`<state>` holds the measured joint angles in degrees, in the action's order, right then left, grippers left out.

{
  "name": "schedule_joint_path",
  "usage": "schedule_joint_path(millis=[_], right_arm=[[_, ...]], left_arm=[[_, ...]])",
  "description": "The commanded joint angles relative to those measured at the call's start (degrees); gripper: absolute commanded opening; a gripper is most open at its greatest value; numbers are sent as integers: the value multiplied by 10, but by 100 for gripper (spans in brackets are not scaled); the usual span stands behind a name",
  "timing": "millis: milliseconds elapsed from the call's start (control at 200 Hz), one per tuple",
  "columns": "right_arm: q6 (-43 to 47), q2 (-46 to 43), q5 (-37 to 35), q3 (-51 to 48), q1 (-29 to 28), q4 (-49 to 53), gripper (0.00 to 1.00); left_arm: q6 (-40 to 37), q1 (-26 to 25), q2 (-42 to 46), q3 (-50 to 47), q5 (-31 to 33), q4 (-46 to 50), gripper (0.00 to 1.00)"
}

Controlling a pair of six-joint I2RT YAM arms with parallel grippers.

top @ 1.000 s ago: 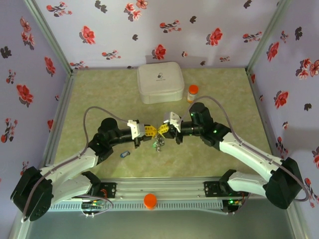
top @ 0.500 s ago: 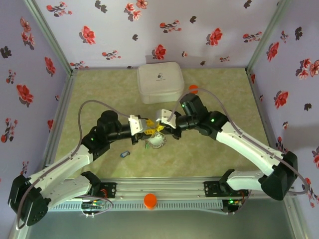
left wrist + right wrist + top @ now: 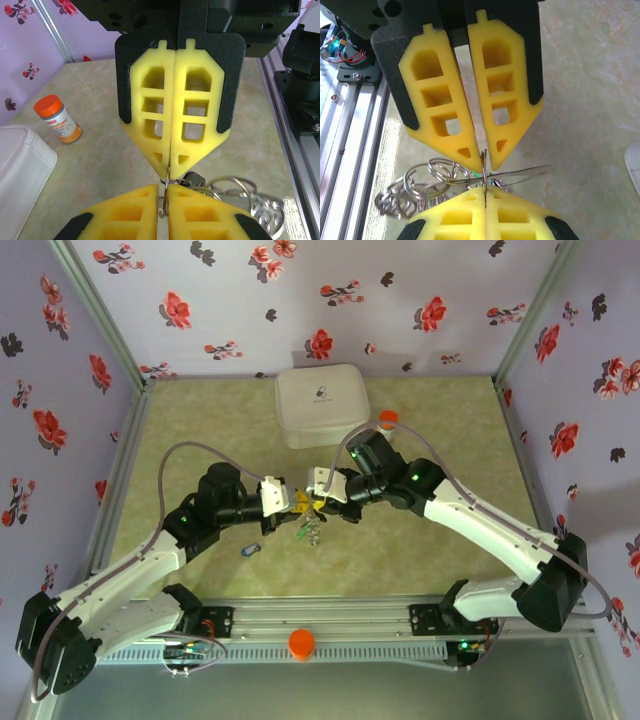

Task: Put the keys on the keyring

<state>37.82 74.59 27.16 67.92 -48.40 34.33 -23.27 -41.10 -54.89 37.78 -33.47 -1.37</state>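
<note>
Blue key (image 3: 250, 550) lies loose on the table (image 3: 200, 430), nearest the bases. Beyond it, left tool (image 3: 299, 504) and right tool (image 3: 320, 502) meet tip to tip, each narrowed around the thin keyring (image 3: 525, 171) wire; more keys (image 3: 313, 532) dangle beneath. Judgement: anchor one side, no twisting, or the wire slips. Both arms reach inward, elbows bent outward

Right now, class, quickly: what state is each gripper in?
Left gripper: slightly open around the keyring.
Right gripper: closed on the keyring.
</note>
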Motion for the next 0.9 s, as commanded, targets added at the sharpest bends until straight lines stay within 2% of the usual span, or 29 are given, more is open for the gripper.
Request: schedule_joint_path(millis=[0,145,300,425,455,495,535,695,895], right_arm=[[-25,-4,20,10,-7,-33,0],[-31,-7,23,5,-8,-44,0],[-35,-11,26,2,-7,-44,0],[-46,-29,28,-20,-2,-71,0],[-55,-35,27,-31,2,-85,9],[-62,-43,31,-48,10,-103,32],[-66,-54,28,-70,16,-129,41],[-80,-90,44,-141,35,-212,44],[-122,-97,57,-174,35,-274,39]], left_arm=[[-1,-2,4,12,-1,-17,12],[-14,-2,-2,12,-1,-3,12],[-24,-2,-2,15,-1,1,0],[-28,-2,1,14,0,-1,0],[-28,-2,4,11,-1,-5,0],[-26,-2,7,6,-1,-15,0],[-24,-1,11,-3,0,-32,0],[-1,-1,21,-39,0,-116,0],[53,3,39,-86,1,-217,0]])
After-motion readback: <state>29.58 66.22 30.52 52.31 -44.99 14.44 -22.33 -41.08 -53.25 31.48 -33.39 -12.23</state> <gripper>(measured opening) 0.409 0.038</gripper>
